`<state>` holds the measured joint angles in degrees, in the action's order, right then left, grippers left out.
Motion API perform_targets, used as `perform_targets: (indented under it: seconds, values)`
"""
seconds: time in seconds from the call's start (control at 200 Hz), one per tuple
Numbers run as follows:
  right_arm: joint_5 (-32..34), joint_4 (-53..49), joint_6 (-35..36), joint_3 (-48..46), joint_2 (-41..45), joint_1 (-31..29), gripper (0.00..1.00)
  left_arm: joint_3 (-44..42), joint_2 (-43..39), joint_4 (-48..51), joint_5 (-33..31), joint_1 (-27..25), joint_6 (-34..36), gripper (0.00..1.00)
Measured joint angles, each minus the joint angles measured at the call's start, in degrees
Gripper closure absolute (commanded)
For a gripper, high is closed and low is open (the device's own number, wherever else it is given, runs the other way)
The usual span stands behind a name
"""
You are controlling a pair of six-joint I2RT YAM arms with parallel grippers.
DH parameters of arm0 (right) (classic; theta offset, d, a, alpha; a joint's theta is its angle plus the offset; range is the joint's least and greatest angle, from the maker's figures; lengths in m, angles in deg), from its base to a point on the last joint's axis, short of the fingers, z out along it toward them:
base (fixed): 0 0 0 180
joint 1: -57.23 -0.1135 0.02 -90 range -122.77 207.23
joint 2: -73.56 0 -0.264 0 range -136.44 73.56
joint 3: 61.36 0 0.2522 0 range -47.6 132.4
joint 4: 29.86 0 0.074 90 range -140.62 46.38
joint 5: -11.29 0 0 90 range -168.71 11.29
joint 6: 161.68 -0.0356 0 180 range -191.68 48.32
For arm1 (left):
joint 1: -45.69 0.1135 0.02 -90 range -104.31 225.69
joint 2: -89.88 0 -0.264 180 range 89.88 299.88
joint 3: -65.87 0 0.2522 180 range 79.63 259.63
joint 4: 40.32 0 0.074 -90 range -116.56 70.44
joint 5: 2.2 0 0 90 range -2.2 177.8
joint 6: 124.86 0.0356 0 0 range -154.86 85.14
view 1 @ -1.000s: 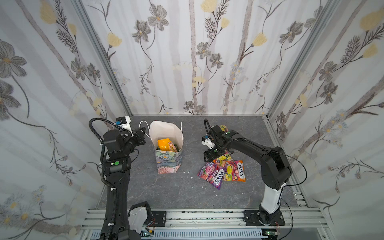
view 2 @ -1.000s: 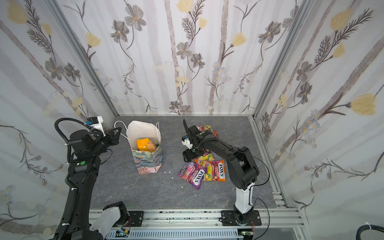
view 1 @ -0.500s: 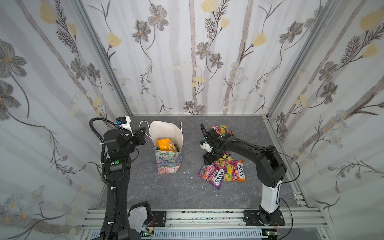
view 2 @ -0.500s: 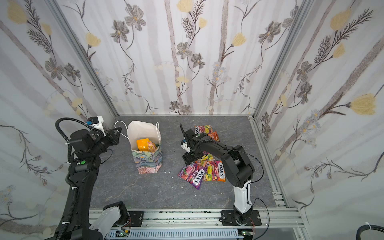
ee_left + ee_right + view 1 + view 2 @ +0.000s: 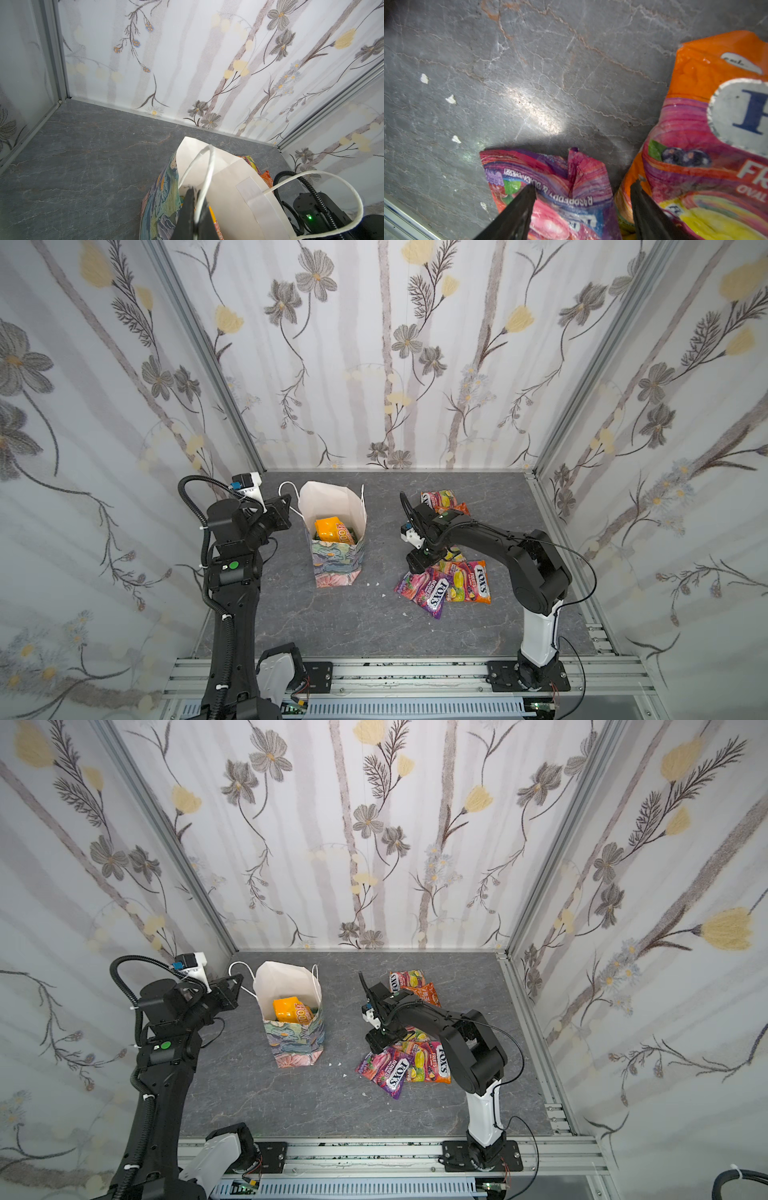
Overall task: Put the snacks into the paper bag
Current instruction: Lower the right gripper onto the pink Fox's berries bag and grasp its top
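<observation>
The paper bag (image 5: 332, 506) (image 5: 291, 986) stands upright left of centre, white inside and painted outside (image 5: 164, 199). An orange pouch (image 5: 330, 529) lies inside it. My left gripper (image 5: 196, 193) (image 5: 291, 508) is at the bag's left rim, shut on a white cord handle (image 5: 207, 166). Loose snacks lie to the right: a purple FOX'S pouch (image 5: 430, 593) (image 5: 550, 187), an orange FOX'S pouch (image 5: 473, 583) (image 5: 708, 145), and two pouches farther back (image 5: 442, 502). My right gripper (image 5: 583, 187) (image 5: 419, 568) is open, its fingers straddling the purple pouch's end.
Small white crumbs (image 5: 376, 584) (image 5: 451, 99) dot the grey stone floor between bag and snacks. Flowered walls close in the back and both sides. An aluminium rail (image 5: 395, 672) carrying both arm bases runs along the front edge.
My right gripper has lowered over the purple pouch, its jaws narrowing slightly. The left arm and the bag have stayed still.
</observation>
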<state>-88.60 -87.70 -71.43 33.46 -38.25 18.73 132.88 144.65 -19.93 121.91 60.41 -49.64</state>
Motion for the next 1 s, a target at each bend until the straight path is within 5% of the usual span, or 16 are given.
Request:
perform_targets:
  seconds: [0.385, 0.999]
  values:
    - [-0.04, 3.26, -1.29, -2.89, 0.0, -0.39, 0.43, 0.0, -0.17, 0.0, 0.02, 0.0, 0.0, 1.0]
    - [-0.24, 5.81, -3.3, -5.33, 1.9, -0.55, 0.87, 0.0, -0.39, 0.0, 0.02, 0.0, 0.0, 0.99]
